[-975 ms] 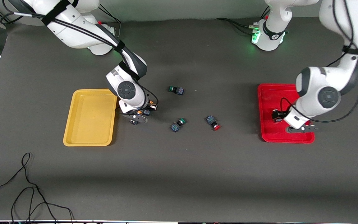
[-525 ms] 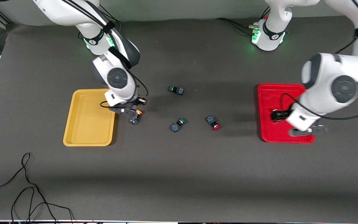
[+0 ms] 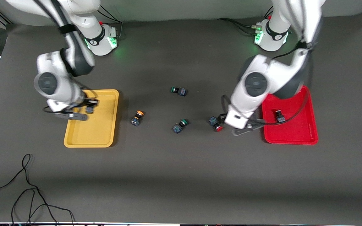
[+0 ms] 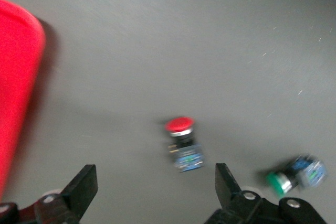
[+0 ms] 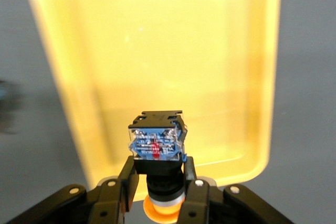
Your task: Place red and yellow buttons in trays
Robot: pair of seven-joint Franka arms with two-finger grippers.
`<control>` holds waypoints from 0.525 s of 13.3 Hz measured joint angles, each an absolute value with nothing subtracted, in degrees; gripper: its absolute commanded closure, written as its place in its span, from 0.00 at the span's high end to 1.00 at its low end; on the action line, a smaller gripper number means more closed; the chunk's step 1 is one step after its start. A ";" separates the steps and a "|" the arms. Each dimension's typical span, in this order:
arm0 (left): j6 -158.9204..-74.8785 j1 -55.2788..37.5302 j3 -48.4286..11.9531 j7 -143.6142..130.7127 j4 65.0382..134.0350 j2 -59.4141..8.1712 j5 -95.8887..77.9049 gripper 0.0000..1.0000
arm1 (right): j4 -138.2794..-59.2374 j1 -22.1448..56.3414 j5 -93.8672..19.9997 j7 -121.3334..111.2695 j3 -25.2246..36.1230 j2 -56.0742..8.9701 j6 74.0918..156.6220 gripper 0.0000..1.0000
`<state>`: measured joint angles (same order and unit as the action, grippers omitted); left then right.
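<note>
Right gripper [image 5: 157, 195] over yellow tray [image 3: 102, 138], fingers clamped on yellow-capped button [image 5: 157, 145], cap pointing sideways

Left gripper [image 4: 152, 192] over bare mat just beside red tray [image 3: 294, 138], jaws wide apart, holding nothing; red-capped button [image 4: 181, 140] lies on mat below, between fingers

Second red-capped button [image 3: 279, 116] lies inside red tray

Second yellow-capped button [image 3: 136, 118] on mat near yellow tray, toward table middle

Two green-capped buttons [image 3: 179, 125] on mat mid-table
</note>
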<state>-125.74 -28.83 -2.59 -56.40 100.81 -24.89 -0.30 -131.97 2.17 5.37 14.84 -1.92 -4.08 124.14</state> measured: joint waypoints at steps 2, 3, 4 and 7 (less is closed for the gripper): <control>-130.41 -30.72 -2.56 -63.35 100.54 -30.91 -0.22 1.00 | -136.92 1.82 5.12 9.87 1.79 -5.14 130.84 0.18; -131.96 -30.96 -2.53 -65.13 100.35 -33.44 -0.22 1.00 | -138.84 1.87 5.12 8.82 2.59 -6.37 134.14 0.30; -132.93 -30.97 -2.42 -66.38 100.05 -35.41 -0.22 1.00 | -139.90 1.89 5.12 8.37 3.09 -7.98 136.59 0.64; -134.37 -30.95 -1.83 -67.60 99.52 -37.81 -0.22 0.56 | -140.02 1.97 3.00 8.16 3.43 -10.82 138.34 1.00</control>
<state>-134.37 -30.95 -1.83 -67.60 99.52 -37.81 -0.22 -140.02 1.97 3.00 8.16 3.43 -10.82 138.34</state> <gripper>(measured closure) 0.026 0.454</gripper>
